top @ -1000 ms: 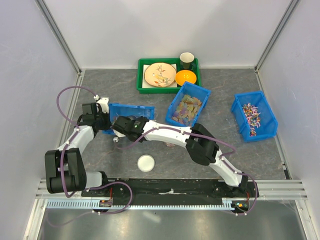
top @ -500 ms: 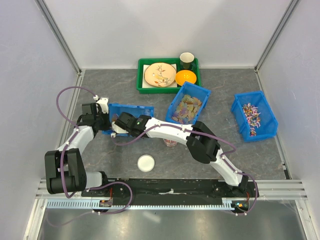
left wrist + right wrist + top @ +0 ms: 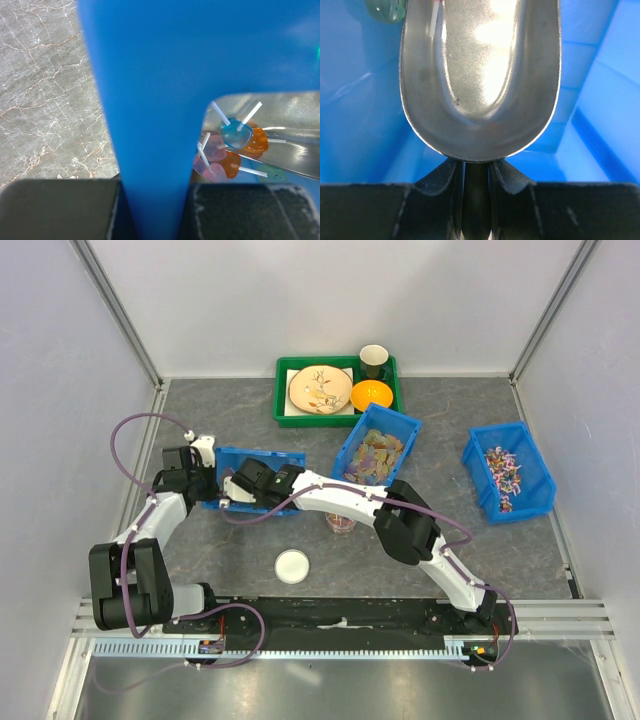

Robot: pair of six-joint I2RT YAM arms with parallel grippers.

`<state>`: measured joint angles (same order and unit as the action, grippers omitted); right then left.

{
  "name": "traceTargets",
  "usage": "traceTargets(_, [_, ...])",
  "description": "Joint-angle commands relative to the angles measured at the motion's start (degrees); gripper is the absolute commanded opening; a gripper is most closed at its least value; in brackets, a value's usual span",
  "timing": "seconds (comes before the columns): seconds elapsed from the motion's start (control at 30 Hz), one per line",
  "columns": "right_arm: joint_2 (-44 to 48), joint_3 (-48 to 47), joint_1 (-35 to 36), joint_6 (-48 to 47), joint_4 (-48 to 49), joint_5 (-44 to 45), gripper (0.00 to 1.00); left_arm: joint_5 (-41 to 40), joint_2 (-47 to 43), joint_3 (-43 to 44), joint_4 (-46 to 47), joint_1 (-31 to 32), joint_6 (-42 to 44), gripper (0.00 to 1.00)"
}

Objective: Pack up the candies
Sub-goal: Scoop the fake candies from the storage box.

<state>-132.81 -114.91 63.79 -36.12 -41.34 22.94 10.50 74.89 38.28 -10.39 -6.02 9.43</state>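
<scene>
Grey table (image 3: 200, 550): left gripper (image 3: 155, 210) clamping bin (image 3: 262, 462) wall, steadying it; right gripper (image 3: 476, 175) gripping scoop (image 3: 480, 75) (candies in it), reaching toward candies (image 3: 230, 147) inside bin.

The top camera looks down from high up behind both arms at the whole table (image 3: 480, 550). Each wrist camera sits right behind its jaws, very close. All three see the blue bin (image 3: 262, 461).
</scene>
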Motion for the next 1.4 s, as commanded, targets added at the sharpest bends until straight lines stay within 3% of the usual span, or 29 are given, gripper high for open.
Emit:
traceTargets(0.0, [-0.61, -2.16, 2.74, 1.31, 2.85, -14.23, 0.00, 2.59, -1.42, 0.30, 5.21, 1.19, 0.68, 0.02])
traceTargets(0.57, [3.61, 2.76, 2.31, 1.67, 3.28, -16.70, 0.00, 2.07, -1.33, 0.21, 5.47, 1.19, 0.85, 0.02])
traceTargets(1.37, [12.40, 10.15, -5.51, 3.07, 5.66, -25.58, 0.00, 2.07, -0.71, 0.30, 5.73, 1.19, 0.94, 0.02])
